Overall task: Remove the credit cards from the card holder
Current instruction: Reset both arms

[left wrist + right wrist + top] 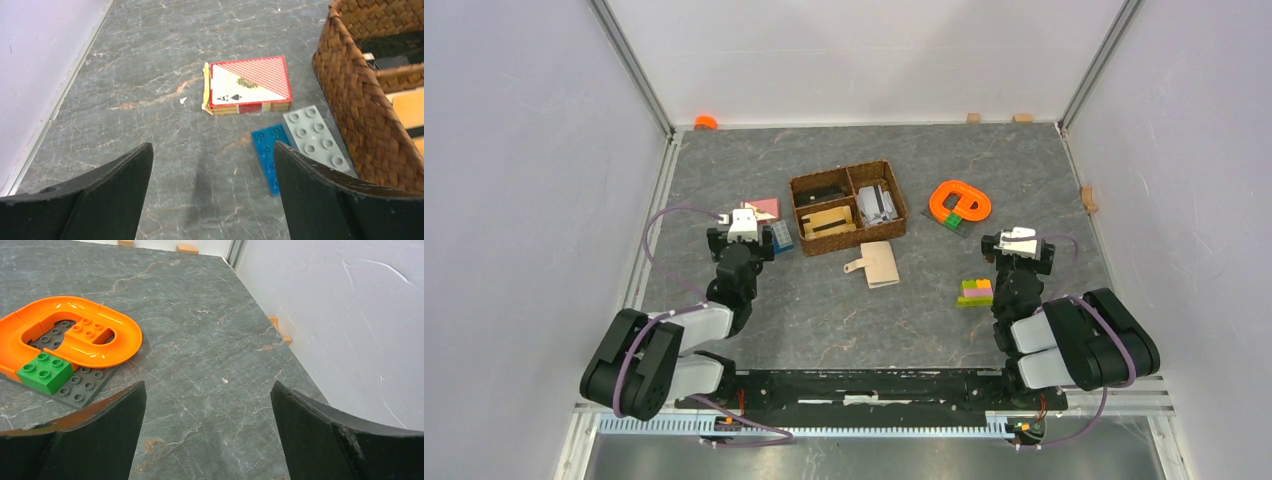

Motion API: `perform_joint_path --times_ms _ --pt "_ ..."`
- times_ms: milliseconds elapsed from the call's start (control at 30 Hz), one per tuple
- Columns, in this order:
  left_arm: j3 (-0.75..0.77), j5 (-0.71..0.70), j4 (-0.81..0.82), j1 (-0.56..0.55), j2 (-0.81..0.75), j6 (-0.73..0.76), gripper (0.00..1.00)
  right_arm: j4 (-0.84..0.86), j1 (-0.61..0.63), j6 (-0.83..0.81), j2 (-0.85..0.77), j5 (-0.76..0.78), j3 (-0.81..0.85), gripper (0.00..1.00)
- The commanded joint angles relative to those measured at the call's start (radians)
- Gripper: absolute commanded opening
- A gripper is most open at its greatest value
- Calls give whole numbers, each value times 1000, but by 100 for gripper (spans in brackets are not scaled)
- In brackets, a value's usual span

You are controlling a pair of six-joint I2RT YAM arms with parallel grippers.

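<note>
so the card holder (881,265) lies flat on the table (824,320) pretty much dead centre, just near of the basket (849,207), with its little tab poking left. it looks folded shut from above and i can't see any cards outside it, so i'd say the job hasn't really started. the left claw (212,155) hangs low over the left side with its fingers wide apart and nothing between them. its camera is looking at a card deck box (248,85) and a blue brick (269,150) next to a grey brick (312,135) by the basket wall, not at the holder. the right claw (207,390) is spread apart and empty too, off to the right, looking past an orange track (75,335) with a green brick (44,371) on it. neither wrist view shows the holder at all. the spot makes sense though: it sits between the two arms, so my guess is one claw pins or opens the flap while the other pulls the cards. both would need to swing inward first. that snap tab looks like the fiddly bit, since a thin flat wallet could just slide on the stone top.
</note>
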Motion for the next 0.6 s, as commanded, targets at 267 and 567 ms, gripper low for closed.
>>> perform_joint_path --times_ms 267,567 --pt "-51 232 410 128 179 50 100 97 -7 21 -2 11 -140 98" --pt "11 227 319 196 225 -32 100 98 -6 21 -1 12 -141 98"
